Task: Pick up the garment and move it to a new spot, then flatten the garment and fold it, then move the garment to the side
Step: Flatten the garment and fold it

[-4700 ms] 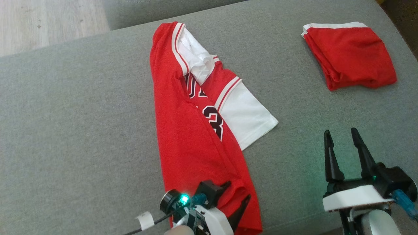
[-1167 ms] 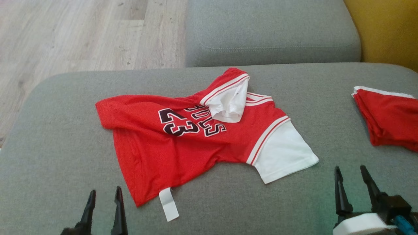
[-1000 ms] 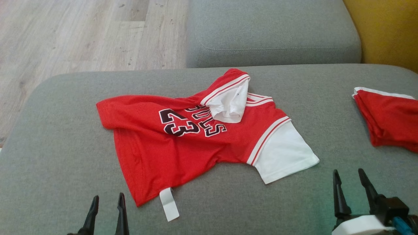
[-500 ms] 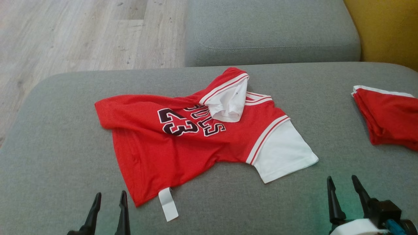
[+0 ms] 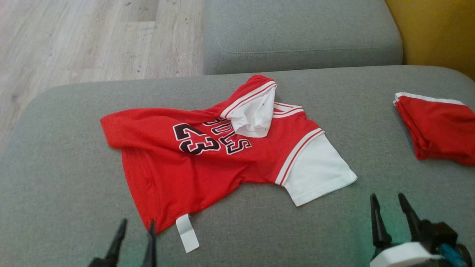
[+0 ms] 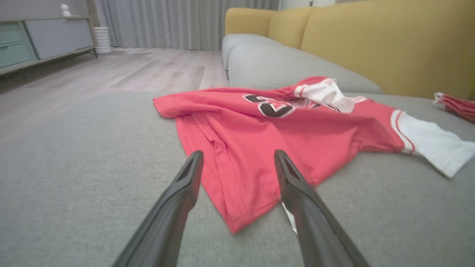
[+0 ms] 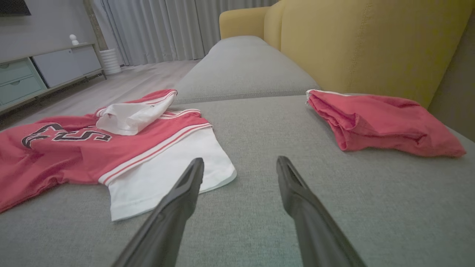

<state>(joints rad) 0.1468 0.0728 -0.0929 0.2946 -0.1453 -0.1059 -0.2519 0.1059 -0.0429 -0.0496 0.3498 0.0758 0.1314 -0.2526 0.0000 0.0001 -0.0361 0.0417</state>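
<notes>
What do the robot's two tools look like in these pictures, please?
The left tool and the right tool each have two long, dark, matte fingers tapering to points. Behind the right tool sit a black block, a white housing and a blue connector.

Head camera high, looking down across the grey sofa seat toward its far edge, both wrist cameras low, skimming the seat, all sharing the red shirt
</notes>
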